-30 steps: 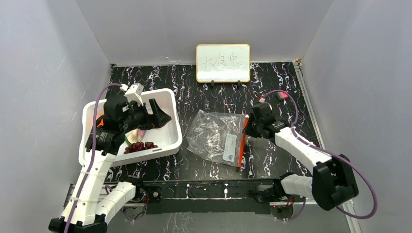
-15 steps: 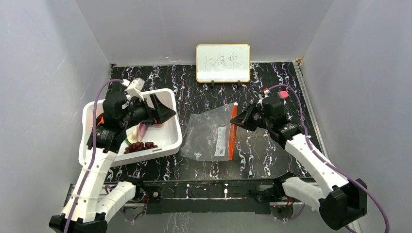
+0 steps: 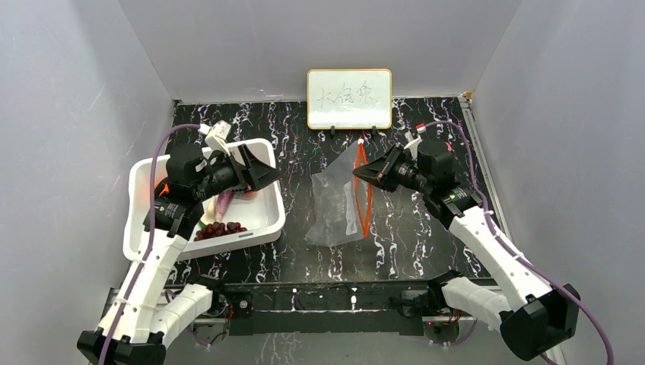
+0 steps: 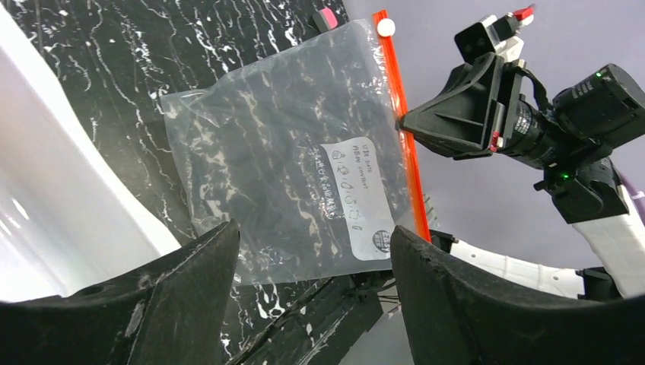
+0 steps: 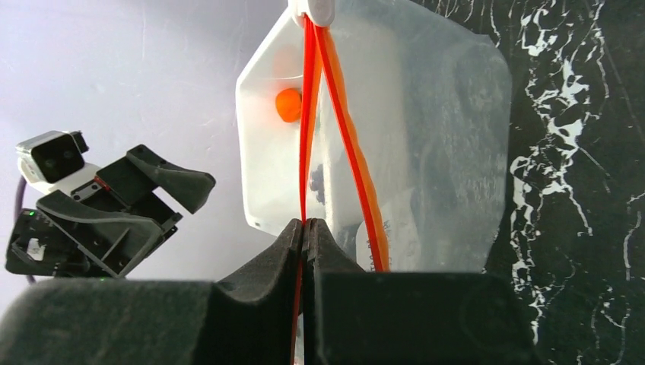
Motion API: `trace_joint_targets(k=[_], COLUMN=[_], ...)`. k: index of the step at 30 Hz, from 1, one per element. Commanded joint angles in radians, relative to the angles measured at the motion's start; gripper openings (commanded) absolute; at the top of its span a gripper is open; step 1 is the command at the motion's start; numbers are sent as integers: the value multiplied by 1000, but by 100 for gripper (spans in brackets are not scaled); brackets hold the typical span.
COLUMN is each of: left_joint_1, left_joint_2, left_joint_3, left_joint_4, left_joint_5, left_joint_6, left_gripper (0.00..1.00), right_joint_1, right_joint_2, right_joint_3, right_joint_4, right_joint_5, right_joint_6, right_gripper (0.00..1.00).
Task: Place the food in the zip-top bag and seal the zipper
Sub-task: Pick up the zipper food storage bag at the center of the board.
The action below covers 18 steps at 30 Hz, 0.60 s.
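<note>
Between the right jaws, pinched tight: one lip of the zipper (image 5: pixel 306 152). The zip-top bag (image 3: pixel 332 209) has gone from lying flat on the counter to hanging below them, mouth parting. Left jaws wide, empty, swung toward it. Food (image 3: pixel 219 228) still in the bin (image 3: pixel 262 233) behind them; I'd say loading hasn't started.

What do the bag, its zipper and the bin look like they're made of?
Bag: thin clear plastic film; crinkled, glinting, table shows through. Zipper: orange-red strip, probably flexible plastic; it bows. Bin: seemingly rigid white plastic, smooth, slightly glossy.
</note>
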Motion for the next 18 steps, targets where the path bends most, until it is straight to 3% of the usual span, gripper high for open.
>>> trace_joint_targets(k=[1,10,18], left_joint_1=[-22,-147,-291], left_joint_2=[12,71,164], left_joint_3=[-15,-32,-25], left_joint_4=[90,175,315], left_joint_5=[48,-7,-34], left_joint_6=[-57,-93,-139], left_gripper=[69,65,70], right_joint_1=[12,53,114], right_joint_2=[13,46,97], right_joint_3=[85,100,124], right_joint_4=[78,119,172], right_joint_5=[-14,38,65], right_joint_6=[48,93,125], right_gripper=[0,0,0])
